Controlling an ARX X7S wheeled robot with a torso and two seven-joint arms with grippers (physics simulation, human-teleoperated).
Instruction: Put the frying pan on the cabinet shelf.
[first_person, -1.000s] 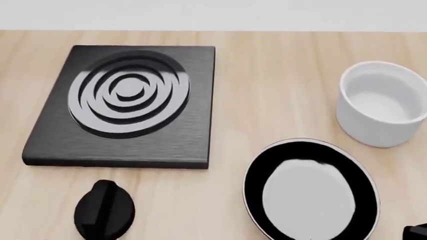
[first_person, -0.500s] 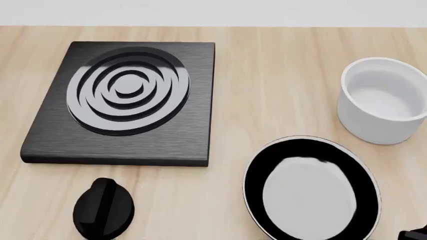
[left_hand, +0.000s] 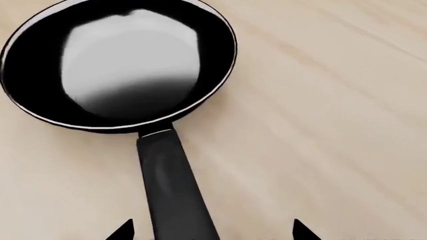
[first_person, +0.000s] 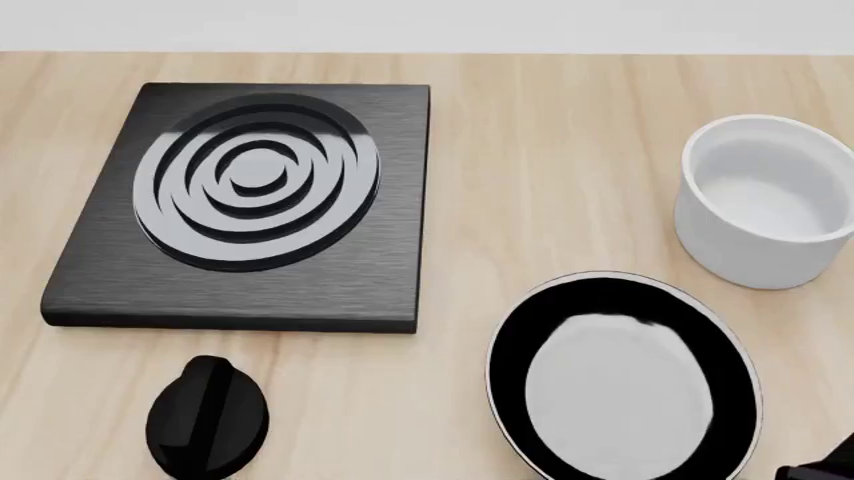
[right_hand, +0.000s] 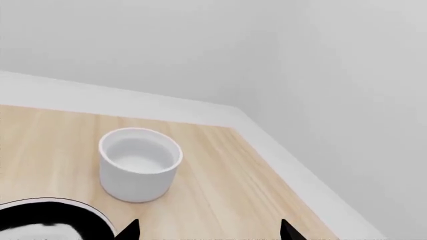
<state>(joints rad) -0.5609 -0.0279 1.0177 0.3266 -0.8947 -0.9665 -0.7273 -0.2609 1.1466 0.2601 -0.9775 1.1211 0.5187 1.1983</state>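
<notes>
Frying pan (first_person: 623, 385): flat on the wooden counter (first_person: 561, 150), near right, handle (left_hand: 172, 190) running toward the near edge. White cup (first_person: 765, 200) just beyond, right.
Left gripper (left_hand: 210, 231): tips apart, straddling the handle, not clamped.
Right gripper (right_hand: 208, 230): tips apart, holding nothing.
Risk: an off-centre pinch on the slim handle could let the pan swing or tip.

Bright even simulator light, soft faint shadows; pale glare inside frying pan (first_person: 621, 385); sharp, undistorted
</notes>
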